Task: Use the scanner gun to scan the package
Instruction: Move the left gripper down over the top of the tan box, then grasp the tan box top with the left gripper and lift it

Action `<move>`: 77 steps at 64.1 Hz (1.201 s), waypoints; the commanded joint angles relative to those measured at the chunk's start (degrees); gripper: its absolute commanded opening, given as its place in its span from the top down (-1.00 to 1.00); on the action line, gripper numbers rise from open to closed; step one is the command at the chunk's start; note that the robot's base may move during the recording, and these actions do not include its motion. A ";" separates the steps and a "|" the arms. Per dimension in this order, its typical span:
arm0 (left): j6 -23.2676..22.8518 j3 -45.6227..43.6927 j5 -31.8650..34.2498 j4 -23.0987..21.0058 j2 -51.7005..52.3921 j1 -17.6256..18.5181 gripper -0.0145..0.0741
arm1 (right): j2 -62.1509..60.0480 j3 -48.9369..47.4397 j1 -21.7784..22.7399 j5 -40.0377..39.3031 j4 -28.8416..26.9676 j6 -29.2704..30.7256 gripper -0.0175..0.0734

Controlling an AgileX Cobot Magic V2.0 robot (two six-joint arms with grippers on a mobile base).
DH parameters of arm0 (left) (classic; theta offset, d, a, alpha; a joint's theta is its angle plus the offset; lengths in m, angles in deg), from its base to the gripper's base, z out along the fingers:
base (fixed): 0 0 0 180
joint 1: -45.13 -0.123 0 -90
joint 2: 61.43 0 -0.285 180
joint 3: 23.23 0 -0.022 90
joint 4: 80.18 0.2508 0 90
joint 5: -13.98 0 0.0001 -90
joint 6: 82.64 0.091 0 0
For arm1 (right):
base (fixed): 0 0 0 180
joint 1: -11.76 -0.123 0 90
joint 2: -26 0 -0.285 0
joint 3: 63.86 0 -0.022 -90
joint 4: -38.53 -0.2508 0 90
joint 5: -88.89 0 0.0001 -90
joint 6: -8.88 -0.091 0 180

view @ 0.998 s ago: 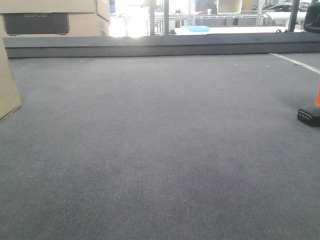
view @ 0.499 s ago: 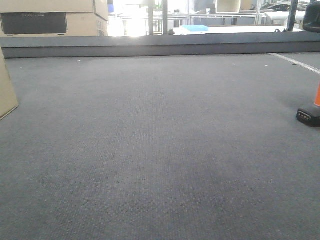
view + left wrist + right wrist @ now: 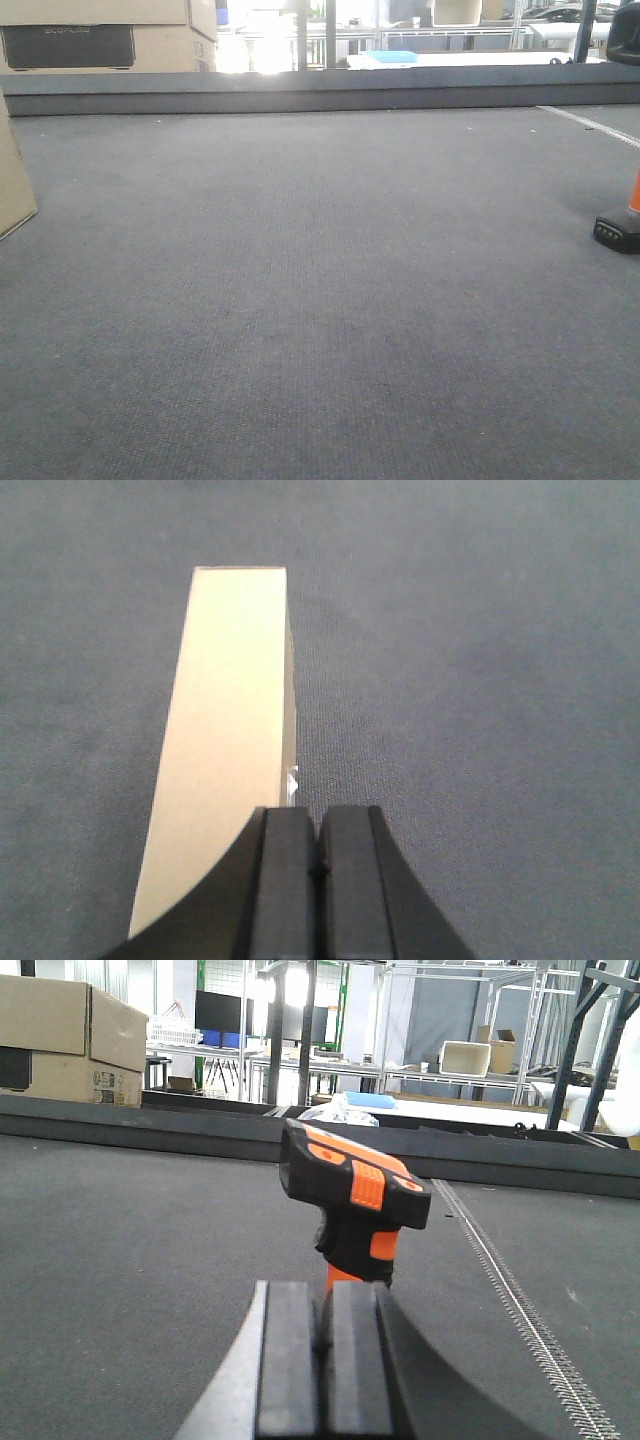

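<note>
The package (image 3: 230, 730) is a tan cardboard box standing on its narrow edge on the grey carpet. A bit of white label shows on its right face. My left gripper (image 3: 318, 815) hangs above it, just right of its top edge, shut with nothing between the fingers. In the front view only the package's corner (image 3: 12, 190) shows at the far left. The scanner gun (image 3: 355, 1185), black with orange handle and trim, stands upright just beyond my right gripper (image 3: 322, 1290), which is shut and empty. Its black foot (image 3: 620, 232) shows at the front view's right edge.
A low dark ledge (image 3: 320, 90) runs across the back of the carpet. Bigger cardboard boxes with a black panel (image 3: 100, 40) stand behind it at the left. A pale stitched strip (image 3: 520, 1310) crosses the carpet right of the scanner gun. Shelving fills the background.
A second ago the whole front view shifted slightly, with the package's corner sliding a little further left. Nothing in that view has moved in the last half second.
</note>
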 commanded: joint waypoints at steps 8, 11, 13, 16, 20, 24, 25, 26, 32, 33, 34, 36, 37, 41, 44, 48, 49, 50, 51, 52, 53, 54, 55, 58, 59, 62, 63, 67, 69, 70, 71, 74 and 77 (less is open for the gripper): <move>0.09 -6.16 -3.47 -0.35 -8.47 0.28 0.92 | -0.16 0.04 -0.05 -1.02 0.29 0.09 0.99; -0.07 -6.99 -5.46 -0.74 -9.89 0.28 0.92 | -0.16 0.04 -0.05 -1.02 0.29 0.09 0.99; -0.68 -7.54 -6.90 -1.65 -10.79 0.11 0.92 | -0.16 0.04 -0.05 -1.02 0.29 0.09 0.99; -0.81 -8.07 -8.54 -3.50 -11.55 -0.82 0.92 | -0.16 0.04 -0.05 -1.02 0.29 0.09 0.99; -0.52 -8.34 -9.15 -7.38 -12.14 -2.68 0.92 | -0.16 0.04 -0.05 -1.02 0.29 0.09 0.99; 1.80 -8.34 -9.27 -10.80 -12.14 -5.10 0.92 | -0.16 0.04 -0.05 -1.02 0.29 0.09 0.99; 2.99 -8.34 -9.50 -11.65 -12.14 -5.55 0.92 | -0.16 0.04 -0.05 -1.02 0.29 0.09 0.99; 4.02 -8.34 -9.79 -12.57 -12.14 -6.00 0.92 | -0.16 0.04 -0.05 -1.02 0.29 0.09 0.99; 10.97 -8.48 -13.43 -16.42 -12.14 -8.50 0.92 | -0.16 0.04 -0.05 -1.02 0.29 0.09 0.99; 11.89 -8.48 -14.00 -16.42 -12.14 -8.91 0.92 | -0.16 0.04 -0.05 -1.02 0.29 0.09 0.99; 12.41 -8.48 -14.28 -16.30 -12.14 -9.39 0.92 | -0.16 0.04 -0.05 -1.02 0.29 0.09 0.99; 13.22 -8.48 -14.76 -16.04 -12.14 -10.08 0.92 | -0.16 0.04 -0.05 -1.02 0.29 0.09 0.99; 13.45 -8.48 -14.87 -15.87 -12.14 -10.47 0.92 | -0.16 0.04 -0.05 -1.02 0.29 0.09 0.99; 14.47 -8.48 -15.14 -15.88 -12.14 -12.20 0.92 | -0.16 0.04 -0.05 -1.02 0.29 0.09 0.99; 14.72 -8.48 -15.28 -15.88 -12.14 -13.32 0.92 | -0.16 0.04 -0.05 -1.02 0.29 0.09 0.99; 15.47 -8.48 -15.28 -15.88 -12.14 -14.23 0.86 | -0.16 0.04 -0.05 -1.02 0.29 0.09 0.99; 15.85 -8.48 -15.28 -15.88 -12.14 -14.22 0.83 | -0.16 0.04 -0.05 -1.02 0.29 0.09 0.99; 16.10 -8.48 -15.28 -15.88 -12.14 -14.22 0.80 | -0.16 0.04 -0.05 -1.02 0.29 0.09 0.99; 16.21 -8.48 -15.16 -15.67 -12.14 -14.22 0.74 | -0.16 0.04 -0.05 -1.02 0.29 0.09 0.99; 16.21 -8.48 -15.05 -15.48 -12.14 -14.22 0.70 | -0.16 0.04 -0.05 -1.02 0.29 0.09 0.99; 16.21 -8.48 -14.92 -15.19 -12.14 -14.22 0.62 | -0.16 0.04 -0.05 -1.02 0.29 0.09 0.99; 16.21 -8.48 -14.77 -14.94 -12.14 -14.22 0.57 | -0.16 0.04 -0.05 -1.02 0.29 0.09 0.99; 16.21 -8.48 -14.77 -14.81 -12.14 -14.22 0.51 | -0.16 0.04 -0.05 -1.02 0.29 0.09 0.99; 16.21 -8.48 -14.30 -13.73 -12.14 -14.22 0.28 | -0.16 0.04 -0.05 -1.02 0.29 0.09 0.99; 16.21 -8.48 -14.04 -13.41 -12.14 -14.22 0.22 | -0.16 0.04 -0.05 -1.02 0.29 0.09 0.99; 16.21 -8.48 -13.40 -11.95 -12.14 -14.22 0.00 | -0.16 0.04 -0.05 -1.02 0.29 0.09 0.99; 16.21 -8.48 -13.24 -11.59 -12.25 -14.22 -0.05 | -0.16 0.04 -0.05 -1.02 0.29 0.09 0.99; 16.21 -8.48 -12.74 -11.05 -12.36 -14.22 -0.29 | -0.16 0.04 -0.05 -1.02 0.29 0.09 0.99; 16.21 -8.48 -12.62 -11.05 -12.51 -14.22 -0.38 | -0.16 0.04 -0.05 -1.02 0.29 0.09 0.99; 16.21 -8.48 -12.50 -11.05 -12.61 -14.22 -0.40 | -0.16 0.04 -0.05 -1.02 0.29 0.09 0.99; 16.21 -8.48 -12.50 -11.05 -12.77 -14.22 -0.42 | -0.16 0.04 -0.05 -1.02 0.29 0.09 0.99; 16.21 -8.48 -12.50 -11.05 -13.26 -14.22 -0.47 | -0.16 0.04 -0.05 -1.02 0.29 0.09 0.99; 16.21 -8.48 -12.50 -11.05 -13.94 -14.22 -0.48 | -0.16 0.04 -0.05 -1.02 0.29 0.09 0.99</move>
